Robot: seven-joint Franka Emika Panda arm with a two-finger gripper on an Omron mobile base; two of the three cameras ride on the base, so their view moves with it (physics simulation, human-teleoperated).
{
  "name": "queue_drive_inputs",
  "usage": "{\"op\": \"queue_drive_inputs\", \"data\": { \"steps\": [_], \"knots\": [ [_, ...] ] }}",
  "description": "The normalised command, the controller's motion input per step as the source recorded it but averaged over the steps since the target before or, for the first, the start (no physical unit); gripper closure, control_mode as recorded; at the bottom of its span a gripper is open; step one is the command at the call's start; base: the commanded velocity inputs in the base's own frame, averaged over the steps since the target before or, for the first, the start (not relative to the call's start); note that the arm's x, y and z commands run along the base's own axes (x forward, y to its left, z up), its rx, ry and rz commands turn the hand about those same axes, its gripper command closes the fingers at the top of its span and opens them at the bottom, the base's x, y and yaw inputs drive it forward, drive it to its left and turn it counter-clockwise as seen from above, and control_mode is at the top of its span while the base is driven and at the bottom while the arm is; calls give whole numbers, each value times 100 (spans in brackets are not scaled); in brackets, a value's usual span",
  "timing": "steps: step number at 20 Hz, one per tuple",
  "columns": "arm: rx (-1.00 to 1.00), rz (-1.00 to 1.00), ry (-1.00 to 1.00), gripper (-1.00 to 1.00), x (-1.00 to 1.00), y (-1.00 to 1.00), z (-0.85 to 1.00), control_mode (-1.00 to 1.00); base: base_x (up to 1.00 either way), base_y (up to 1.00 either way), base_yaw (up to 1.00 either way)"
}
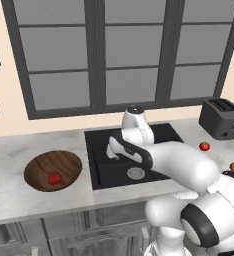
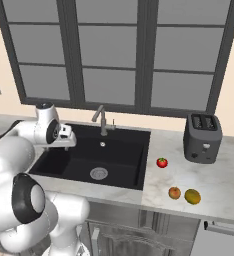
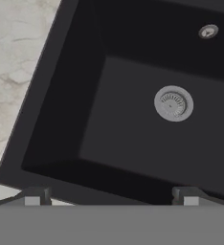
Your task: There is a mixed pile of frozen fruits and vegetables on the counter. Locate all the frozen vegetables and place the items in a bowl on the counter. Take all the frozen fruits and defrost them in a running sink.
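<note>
The arm (image 1: 189, 170) was glossy white, built of fat rounded segments with dark grey, near-black bands at the joints — one broad ring on the big lower joint. A dark cap topped the upper joint. The gripper (image 3: 111, 196) ended in two small dark fingertips (image 3: 33, 196) — blocky, grey-faced.

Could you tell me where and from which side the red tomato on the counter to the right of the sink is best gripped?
Probably from straight above, fingers closing across the middle of the tomato. It is small and round, so any width suits, and it sits alone on the bare counter, apart from the orange fruit and the toaster. The open end effector now hangs over the sink.
</note>
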Motion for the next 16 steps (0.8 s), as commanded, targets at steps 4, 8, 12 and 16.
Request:
{"op": "queue_drive_inputs", "data": {
  "steps": [4, 8, 12, 16],
  "knots": [
    [0, 0, 0, -100, 0, -50, 0, -100, 0, 0, 0],
    [0, 0, 0, -100, 0, -55, 0, -100, 0, 0, 0],
    [0, 0, 0, -100, 0, -51, 0, -100, 0, 0, 0],
    [0, 0, 0, -100, 0, -51, 0, -100, 0, 0, 0]
  ]
}}
